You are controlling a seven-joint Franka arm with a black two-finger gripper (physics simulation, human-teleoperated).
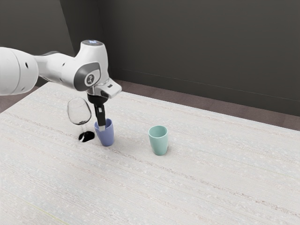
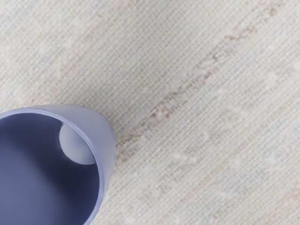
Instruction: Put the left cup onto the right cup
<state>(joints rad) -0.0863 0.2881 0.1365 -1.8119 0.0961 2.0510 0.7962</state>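
Finding: the task is at its opening stage. The blue cup (image 1: 107,135), which is the left cup, stands upright on the table (image 1: 211,178) and has not been lifted.

The gripper (image 1: 100,125) is lowered to the blue cup's rim, on the side towards the exterior view's left. Whether it is clamped on the rim wall or merely set over it cannot be told from either view. The wrist view looks down into the blue cup (image 2: 47,178) from just above, with bare table surface beside it.

The teal cup (image 1: 158,140), which is the right cup, stands upright to the exterior view's right of the blue cup, well apart from it. Nothing is on it.

A wine glass (image 1: 78,111) stands just beside the blue cup on the opposite side, close to the arm's approach.

Judgement: no part of the placement is complete. Remaining steps are a confirmed grasp, the lift, the carry across to the teal cup and the set-down onto it.
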